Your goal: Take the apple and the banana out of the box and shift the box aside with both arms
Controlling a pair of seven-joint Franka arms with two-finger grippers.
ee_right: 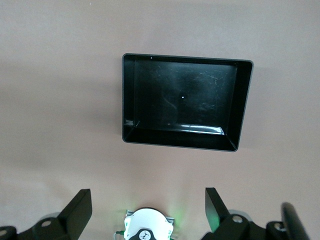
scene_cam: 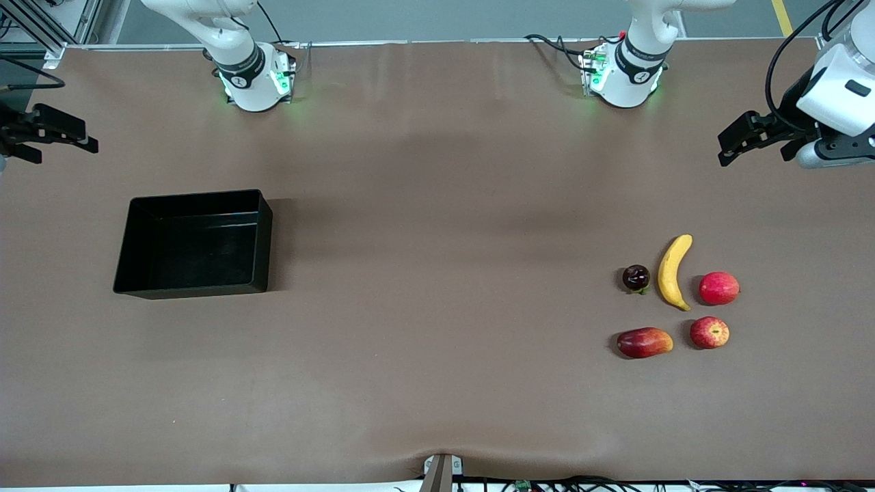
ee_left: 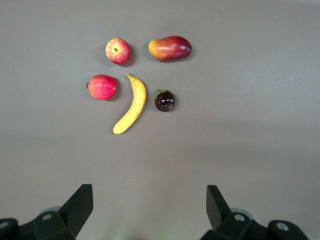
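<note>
**Box empty, fruit out on table**

Front: black box (scene_cam: 195, 244) at right arm's end; banana (scene_cam: 674, 271), apple (scene_cam: 709, 333) at left arm's end.
Left wrist: left end effector (ee_left: 149, 206) wide open, empty, above fruit.
Right wrist: right end effector (ee_right: 147, 207) wide open, empty, above box.

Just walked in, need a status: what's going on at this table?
Nothing is being handled. The box sits empty toward the right arm's end. The banana and apple lie with three other fruits toward the left arm's end. The left gripper hangs open at its end of the table; the right gripper hangs open at its own, holding nothing.
</note>
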